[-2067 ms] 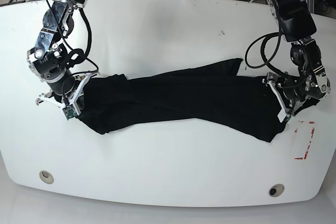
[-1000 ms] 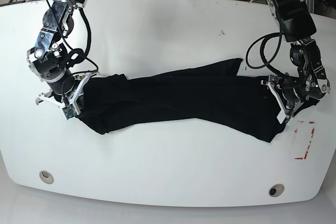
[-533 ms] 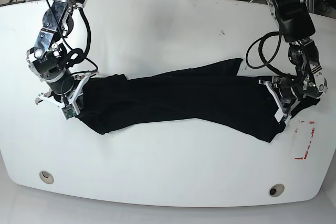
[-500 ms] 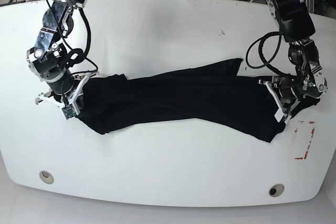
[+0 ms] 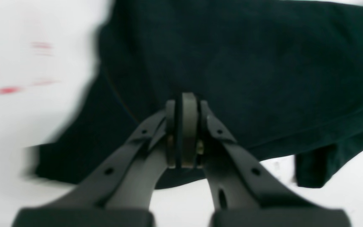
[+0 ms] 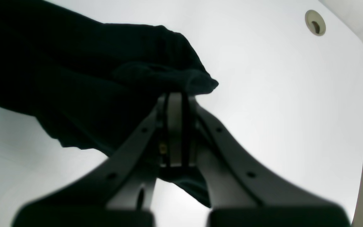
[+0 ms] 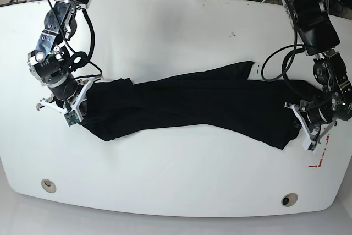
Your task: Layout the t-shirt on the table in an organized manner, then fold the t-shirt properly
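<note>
The black t-shirt [image 7: 187, 100] lies stretched in a long crumpled band across the white table [image 7: 181, 37]. My left gripper [image 7: 302, 122] is at the shirt's right end in the base view. In the left wrist view the left gripper [image 5: 183, 101] is shut, its tips raised above the dark fabric [image 5: 247, 63]. My right gripper [image 7: 77, 115] is at the shirt's left end. In the right wrist view the right gripper [image 6: 175, 97] is shut on a bunched fold of the cloth [image 6: 74, 63].
Two round grey grommet holes [image 7: 48, 185] [image 7: 289, 199] sit near the table's front edge; one grommet hole [image 6: 315, 22] shows in the right wrist view. A red dashed mark [image 7: 322, 155] lies just in front of the left arm. Cables and equipment stand beyond the far edge.
The left gripper has moved right and toward the front edge, leaving the shirt's right end in place. The right gripper and the shirt's left end have stayed in place.
</note>
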You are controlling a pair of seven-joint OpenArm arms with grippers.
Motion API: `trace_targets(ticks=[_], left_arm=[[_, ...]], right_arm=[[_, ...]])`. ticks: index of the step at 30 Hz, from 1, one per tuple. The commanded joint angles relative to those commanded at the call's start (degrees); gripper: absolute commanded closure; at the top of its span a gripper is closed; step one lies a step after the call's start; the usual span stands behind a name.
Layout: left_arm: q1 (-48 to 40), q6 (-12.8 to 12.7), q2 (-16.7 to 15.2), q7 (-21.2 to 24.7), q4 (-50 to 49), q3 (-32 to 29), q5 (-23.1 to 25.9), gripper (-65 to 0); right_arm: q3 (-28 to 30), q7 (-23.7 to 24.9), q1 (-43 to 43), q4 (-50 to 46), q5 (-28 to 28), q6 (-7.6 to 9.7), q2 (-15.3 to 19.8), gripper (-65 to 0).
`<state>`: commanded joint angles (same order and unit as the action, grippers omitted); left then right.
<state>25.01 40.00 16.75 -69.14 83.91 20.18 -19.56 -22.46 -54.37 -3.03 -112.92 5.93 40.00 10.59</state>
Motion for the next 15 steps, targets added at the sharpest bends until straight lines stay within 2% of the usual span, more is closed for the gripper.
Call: trace_targets(ticks=[8, 10, 15], left_arm=[[1.05, 0.00, 0.09, -1.76, 1.67, 0.09, 0.18, -3.1], [-0.26, 0.00, 0.09, -1.76, 1.14, 0.09, 0.18, -10.4], [-2.90, 0.00, 0.09, -1.49, -1.58, 0.35, 0.18, -35.0]], right_arm=[[-0.09, 0.00, 0.00, 0.00, 0.09, 0.00, 0.00, -0.2], [-0.09, 0.00, 0.00, 0.00, 0.09, 0.00, 0.00, -0.2], [0.00, 0.00, 0.09, 0.00, 0.18, 0.00, 0.00, -0.2]])
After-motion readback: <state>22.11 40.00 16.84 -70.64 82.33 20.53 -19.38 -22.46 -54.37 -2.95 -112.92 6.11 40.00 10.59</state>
